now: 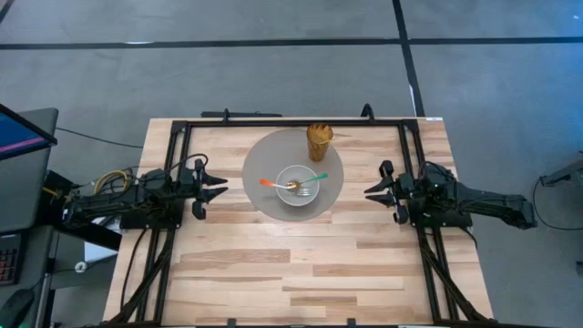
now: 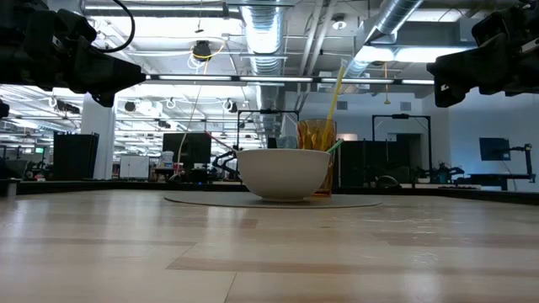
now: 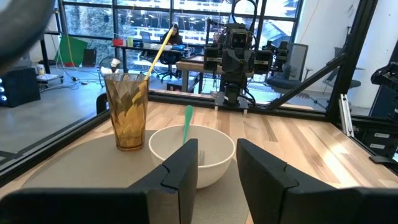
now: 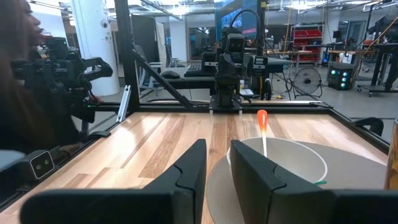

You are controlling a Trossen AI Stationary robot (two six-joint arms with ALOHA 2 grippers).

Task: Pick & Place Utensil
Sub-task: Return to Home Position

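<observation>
A white bowl (image 1: 297, 186) stands on a round grey mat (image 1: 264, 164) at the table's middle. Two utensils lie in it, their heads down inside: one with an orange handle (image 1: 272, 183) leaning over the left rim, one with a green handle (image 1: 314, 178) leaning over the right rim. An amber tumbler (image 1: 319, 141) with a yellow straw stands on the mat's far edge. My left gripper (image 1: 221, 187) hovers open left of the mat. My right gripper (image 1: 368, 193) hovers open right of the mat. Both are empty.
A black frame (image 1: 291, 121) runs along the table's far edge and down both sides past the arm bases. Bare wood (image 1: 291, 273) lies between the mat and the near edge. A person (image 4: 18, 74) shows at the edge of the right wrist view.
</observation>
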